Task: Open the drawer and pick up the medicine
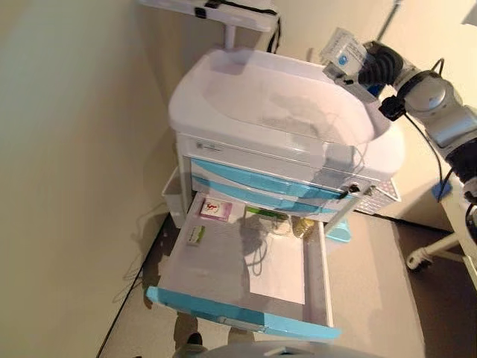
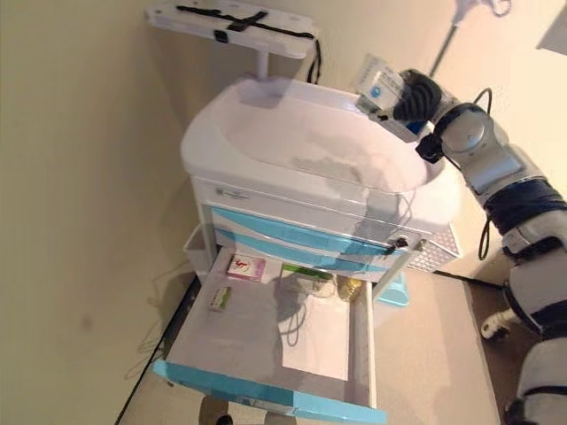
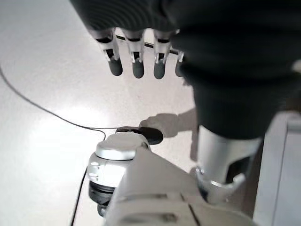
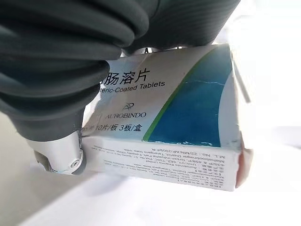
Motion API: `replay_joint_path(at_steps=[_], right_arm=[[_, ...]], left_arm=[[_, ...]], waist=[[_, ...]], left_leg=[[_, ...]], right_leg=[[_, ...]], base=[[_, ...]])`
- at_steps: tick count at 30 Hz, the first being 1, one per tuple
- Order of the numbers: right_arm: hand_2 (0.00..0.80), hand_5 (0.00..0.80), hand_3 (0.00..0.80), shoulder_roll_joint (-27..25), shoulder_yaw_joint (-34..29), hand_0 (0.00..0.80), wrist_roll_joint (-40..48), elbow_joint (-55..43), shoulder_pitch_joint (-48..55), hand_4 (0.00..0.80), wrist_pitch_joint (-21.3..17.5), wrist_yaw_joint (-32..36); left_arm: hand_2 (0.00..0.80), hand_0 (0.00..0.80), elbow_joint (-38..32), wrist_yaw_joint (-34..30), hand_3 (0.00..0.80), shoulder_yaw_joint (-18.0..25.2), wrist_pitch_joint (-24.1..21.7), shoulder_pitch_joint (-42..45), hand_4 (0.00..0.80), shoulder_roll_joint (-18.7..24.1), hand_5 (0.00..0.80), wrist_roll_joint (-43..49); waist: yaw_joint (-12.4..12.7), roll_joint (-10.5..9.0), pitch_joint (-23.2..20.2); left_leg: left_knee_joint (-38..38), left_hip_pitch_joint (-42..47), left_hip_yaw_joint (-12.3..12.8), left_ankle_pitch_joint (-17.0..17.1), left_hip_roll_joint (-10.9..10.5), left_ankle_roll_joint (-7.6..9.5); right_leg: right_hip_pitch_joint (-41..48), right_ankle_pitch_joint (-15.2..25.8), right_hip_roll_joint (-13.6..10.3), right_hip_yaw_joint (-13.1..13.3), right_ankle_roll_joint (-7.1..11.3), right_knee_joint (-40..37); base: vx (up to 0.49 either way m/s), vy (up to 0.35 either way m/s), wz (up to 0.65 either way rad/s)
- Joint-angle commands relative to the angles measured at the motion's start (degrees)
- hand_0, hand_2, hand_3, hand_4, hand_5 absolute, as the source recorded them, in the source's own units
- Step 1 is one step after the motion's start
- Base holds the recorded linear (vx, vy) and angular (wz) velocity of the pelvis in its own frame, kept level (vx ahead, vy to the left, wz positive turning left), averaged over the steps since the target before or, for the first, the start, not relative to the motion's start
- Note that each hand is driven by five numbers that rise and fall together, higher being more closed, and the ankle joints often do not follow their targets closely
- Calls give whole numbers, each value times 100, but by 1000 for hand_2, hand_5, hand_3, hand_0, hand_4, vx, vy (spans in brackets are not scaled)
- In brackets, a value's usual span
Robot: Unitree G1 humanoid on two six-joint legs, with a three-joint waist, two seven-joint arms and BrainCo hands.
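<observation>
Above the far right corner of a white medical cart [image 1: 223, 119], the robot's right hand [image 1: 373, 66] holds a white and blue medicine box [image 1: 343, 51] up in the air over the cart's sunken top. Risk comes first: the box seems held only at one end, so it could twist or slip free if the arm swings quickly, dropping onto the cart top or down past its right side. From the wrist camera, the right hand's dark cover and one silver finger [image 4: 61, 157] press along the box's printed face and lower edge, so the hand is closed around the box rather than spread; how firmly cannot be told. Below, the cart's lowest drawer [image 1: 186, 294], blue-fronted, stands pulled fully out toward the near side. Inside lie a pink and white packet [image 1: 216, 210] at the far left, a small green box [image 1: 196, 235] just nearer, and a white sheet of paper [image 1: 279, 276]. Hanging over the floor, the left hand [image 3: 136, 61] is empty, fingers relaxed and straight.
</observation>
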Motion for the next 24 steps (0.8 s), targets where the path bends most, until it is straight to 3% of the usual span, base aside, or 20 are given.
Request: replay_joint_path(at_steps=[1,3,8,18,24], right_arm=[[800,800,800,-126,-105,800,-324,432,-823,800,6,-434],[800,800,800,284,-188,800,-721,1323,-1014,800,58,-590],[800,800,800,497,-308,800,-1236,2263,-1131,800,136,-802],[800,800,800,256,-530,800,-1582,2817,-924,800,250,-887],[800,800,800,121,-593,800,-1663,2896,-842,800,265,-915]], left_arm=[[0,0,244,91,0,-174,-20,-172,0,176,0,-168],[0,0,285,119,0,-163,-17,-156,0,226,0,-165],[0,0,271,151,0,-234,-32,-177,0,278,0,-125],[0,0,111,169,0,-408,-73,-351,0,264,0,-90],[0,0,47,167,0,-510,-83,-424,0,208,0,-81]], waist=[[168,-111,101],[304,-116,139],[501,-116,219],[787,-72,338],[855,-29,377]], left_leg=[[48,58,-88,-192,-194,6],[53,-10,-216,-178,-216,25],[71,-131,-452,-145,-259,31],[75,-407,-1000,-33,-381,7],[69,-513,-1194,24,-432,-24]], right_leg=[[-178,43,7,-151,270,458],[-193,31,4,-232,268,456],[-195,6,-19,-406,270,430],[-208,-37,-98,-935,272,378],[-225,-49,-130,-1152,268,360]], base=[[14,-2,16],[16,-12,28],[22,-10,27],[13,-13,33],[0,-8,24]])
